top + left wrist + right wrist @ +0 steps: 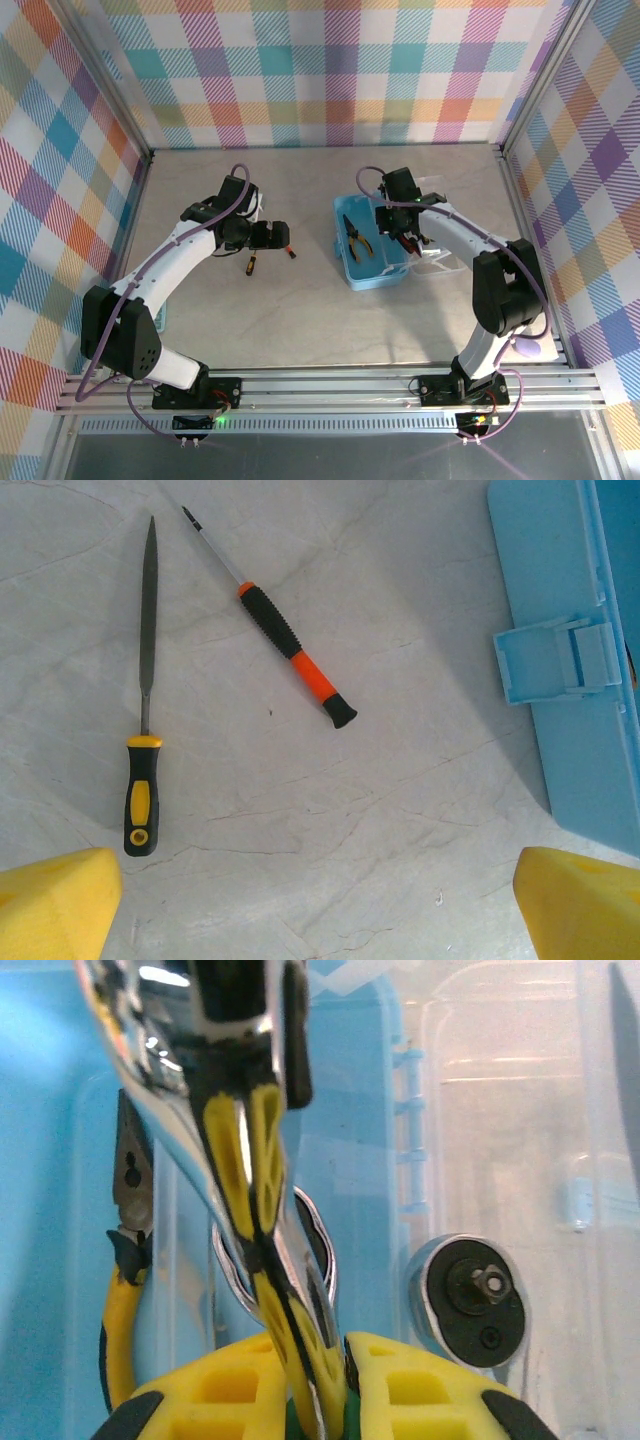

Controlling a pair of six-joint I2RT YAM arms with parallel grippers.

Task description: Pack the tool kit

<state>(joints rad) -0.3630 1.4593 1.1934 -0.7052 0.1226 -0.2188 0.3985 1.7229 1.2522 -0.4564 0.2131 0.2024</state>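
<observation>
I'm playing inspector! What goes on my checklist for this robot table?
Surface: pale, marble-look table; no spills seen.
Job's things: open blue box with pliers inside and a ratchet by its hinge; a file and a screwdriver lie on the table outside it.
Clutter: lilac thing by the right arm, too hidden to name.
Grippers: left fingers wide open above the file and screwdriver; right fingers shut on a shiny metal tool over the box.
Cables: purple cables loop along both arms.
Surroundings: checked walls, metal frame.
</observation>
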